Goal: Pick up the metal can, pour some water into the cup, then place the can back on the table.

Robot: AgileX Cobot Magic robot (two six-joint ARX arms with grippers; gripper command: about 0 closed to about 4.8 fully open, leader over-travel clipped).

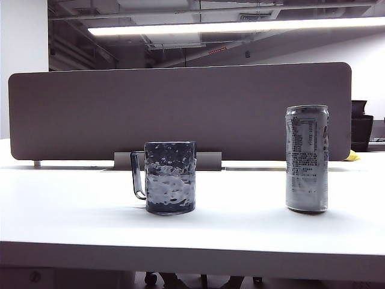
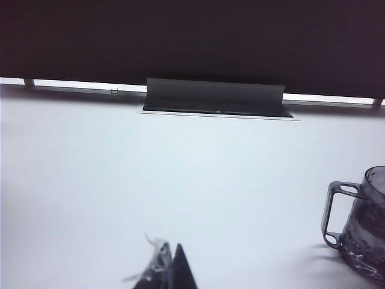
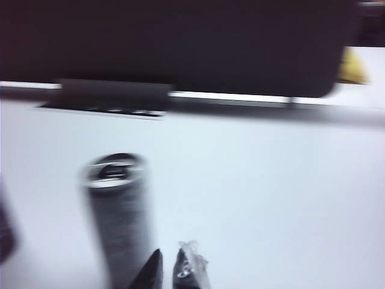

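Grip the can (image 1: 307, 159) mid-body, gently, since its thin, slick wall likely dents; left gripper (image 2: 170, 265) and right gripper (image 3: 170, 265), the latter beside it, are both closed, empty.

An open-plan office: a wide white desk (image 1: 72, 223) backed by a grey upright partition panel (image 1: 180, 108), with a cable flap (image 1: 207, 160) at its foot. At twelve o'clock overhead, a long fluorescent strip light (image 1: 240, 26) hangs beneath exposed ceiling ducts (image 1: 180, 9); chair castors (image 1: 150, 278) show under the desk.

Silver metal can (image 1: 307, 158), dark dimpled cup (image 1: 170, 177), white table (image 1: 72, 217)
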